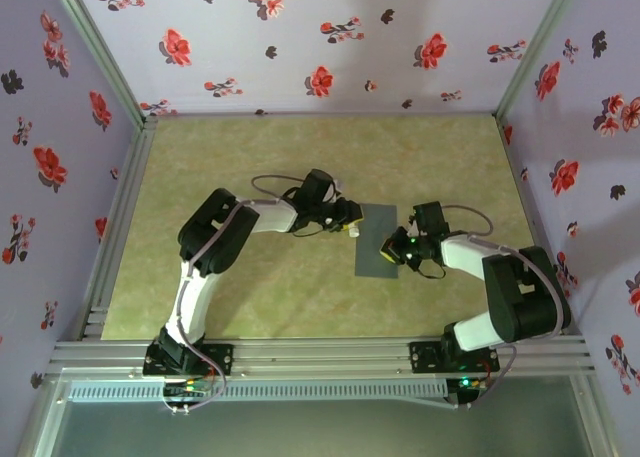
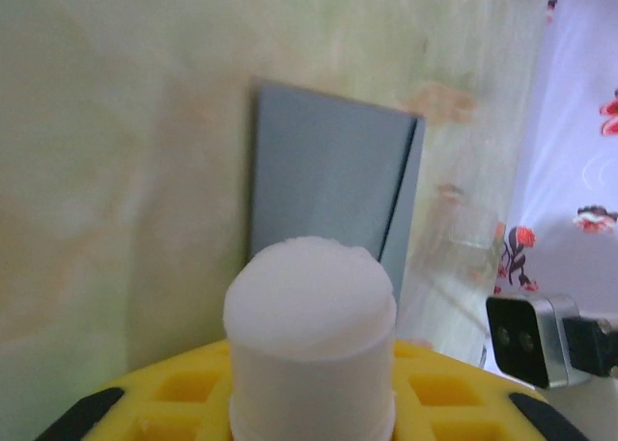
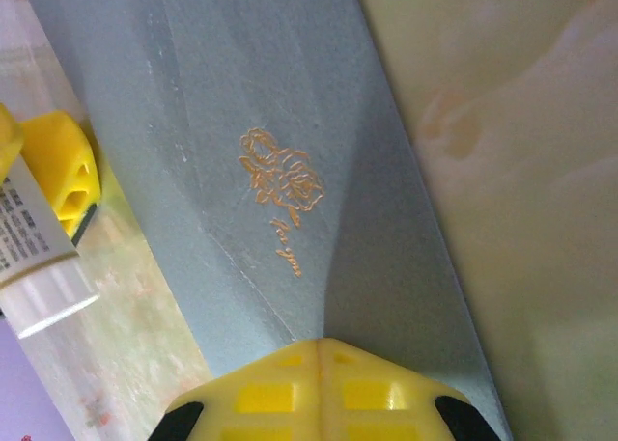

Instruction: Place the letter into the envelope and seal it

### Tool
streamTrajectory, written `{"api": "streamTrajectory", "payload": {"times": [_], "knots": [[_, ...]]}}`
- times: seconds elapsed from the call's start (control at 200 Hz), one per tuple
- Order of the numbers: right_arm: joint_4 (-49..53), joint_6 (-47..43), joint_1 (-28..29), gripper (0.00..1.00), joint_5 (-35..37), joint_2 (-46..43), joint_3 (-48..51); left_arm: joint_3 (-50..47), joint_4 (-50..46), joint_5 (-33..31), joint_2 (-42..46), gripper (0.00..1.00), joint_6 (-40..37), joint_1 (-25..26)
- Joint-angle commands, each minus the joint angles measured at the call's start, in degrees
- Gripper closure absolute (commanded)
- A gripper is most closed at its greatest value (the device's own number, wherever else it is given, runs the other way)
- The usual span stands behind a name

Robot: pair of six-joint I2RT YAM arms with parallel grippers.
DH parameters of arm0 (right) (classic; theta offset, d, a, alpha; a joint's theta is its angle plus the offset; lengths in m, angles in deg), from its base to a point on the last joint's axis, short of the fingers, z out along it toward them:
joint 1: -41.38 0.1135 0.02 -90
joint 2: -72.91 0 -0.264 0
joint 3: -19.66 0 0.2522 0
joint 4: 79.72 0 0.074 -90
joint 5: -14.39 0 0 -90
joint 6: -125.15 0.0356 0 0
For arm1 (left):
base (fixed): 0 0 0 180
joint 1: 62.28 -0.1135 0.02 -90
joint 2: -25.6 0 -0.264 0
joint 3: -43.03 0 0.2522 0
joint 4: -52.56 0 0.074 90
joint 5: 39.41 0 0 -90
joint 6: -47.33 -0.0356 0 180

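The slate-grey envelope [image 1: 375, 239] lies flat on the table between both arms. It bears a small gold rose mark [image 3: 280, 180], and its flap edge shows in the left wrist view [image 2: 328, 185]. My left gripper [image 1: 348, 221] is shut on a white stick [image 2: 311, 335], holding it at the envelope's left edge with the blunt tip pointing towards the envelope. My right gripper [image 3: 322, 349] is shut, its yellow fingertips together and resting on the envelope's grey face [image 3: 406, 267] near the right edge. The letter is hidden.
The green marbled table [image 1: 250, 297] is walled by floral panels [image 1: 300, 37] at the back and sides, with a metal rail [image 1: 330, 352] along the near edge. The stick's labelled body [image 3: 34, 238] lies close beside the envelope's left side.
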State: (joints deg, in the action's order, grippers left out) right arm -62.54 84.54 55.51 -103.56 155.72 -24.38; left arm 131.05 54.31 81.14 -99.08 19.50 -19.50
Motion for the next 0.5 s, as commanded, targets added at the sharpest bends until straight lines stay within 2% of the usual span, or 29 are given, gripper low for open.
{"api": "streamTrajectory", "payload": {"times": [0.0,0.495], "knots": [[-1.51,0.97,-0.20,1.00,-0.29,-0.67,1.18,1.46,-1.89,1.27,-1.44,1.00,-1.37,2.04],[7.49,-6.36,1.25,1.00,8.82,3.80,2.14,1.06,-1.80,1.18,-2.05,1.00,-1.26,2.13]]}}
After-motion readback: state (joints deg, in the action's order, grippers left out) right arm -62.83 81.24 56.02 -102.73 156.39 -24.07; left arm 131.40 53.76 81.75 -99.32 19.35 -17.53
